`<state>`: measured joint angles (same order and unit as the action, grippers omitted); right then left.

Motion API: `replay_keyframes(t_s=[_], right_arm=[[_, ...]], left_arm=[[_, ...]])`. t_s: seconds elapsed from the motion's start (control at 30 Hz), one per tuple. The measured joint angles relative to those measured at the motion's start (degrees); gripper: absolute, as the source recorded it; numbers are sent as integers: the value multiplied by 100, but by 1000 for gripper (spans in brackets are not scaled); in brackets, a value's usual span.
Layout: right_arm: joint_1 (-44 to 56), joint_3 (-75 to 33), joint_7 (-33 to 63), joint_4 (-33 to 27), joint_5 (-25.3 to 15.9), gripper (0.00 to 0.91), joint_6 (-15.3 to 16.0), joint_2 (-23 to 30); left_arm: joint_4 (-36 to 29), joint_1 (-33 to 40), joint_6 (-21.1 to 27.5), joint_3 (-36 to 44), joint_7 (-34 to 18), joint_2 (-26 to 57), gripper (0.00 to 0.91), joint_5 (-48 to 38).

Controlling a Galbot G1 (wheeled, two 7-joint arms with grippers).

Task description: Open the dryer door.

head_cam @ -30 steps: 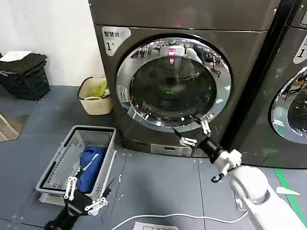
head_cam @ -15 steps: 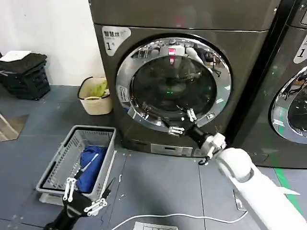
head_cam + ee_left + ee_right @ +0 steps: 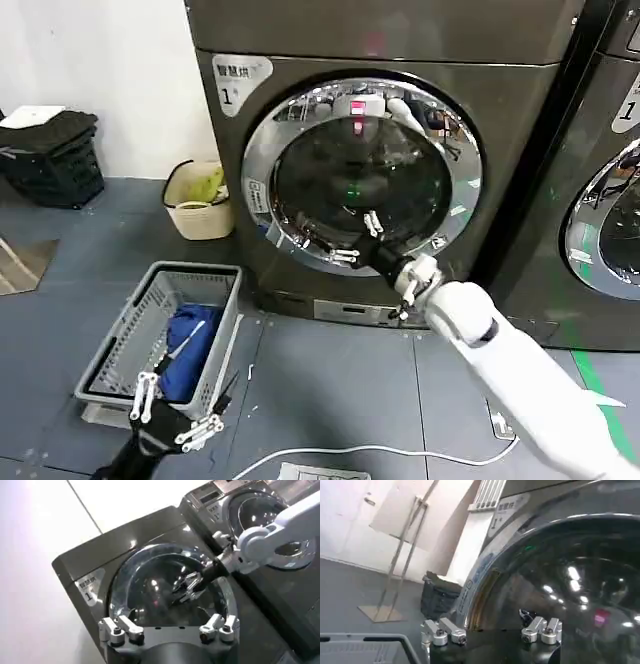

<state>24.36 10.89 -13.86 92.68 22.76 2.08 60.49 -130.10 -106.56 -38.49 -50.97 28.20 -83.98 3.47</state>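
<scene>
Dryer door [image 3: 362,172]: shut.
Right tool [image 3: 358,240]: fingers apart in front of lower door glass; I judge approach step, next hook the edge.
Left tool [image 3: 172,412]: parked, apart.

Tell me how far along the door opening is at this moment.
Done: the right gripper has reached the lower part of the dryer door, fingers open in front of the glass. In hand: getting a hold on the door. Left: the door sits flush and shut, so pulling it open remains. The left gripper is parked low beside the grey laundry basket.
</scene>
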Motion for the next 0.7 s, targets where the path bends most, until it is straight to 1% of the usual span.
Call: replay_keyframes(t_s=[0.7], right_arm=[[-760, 495, -37, -934, -65, 907, -1, 716]], left_arm=[[16, -1, -34, -143, -7, -6, 907, -53]])
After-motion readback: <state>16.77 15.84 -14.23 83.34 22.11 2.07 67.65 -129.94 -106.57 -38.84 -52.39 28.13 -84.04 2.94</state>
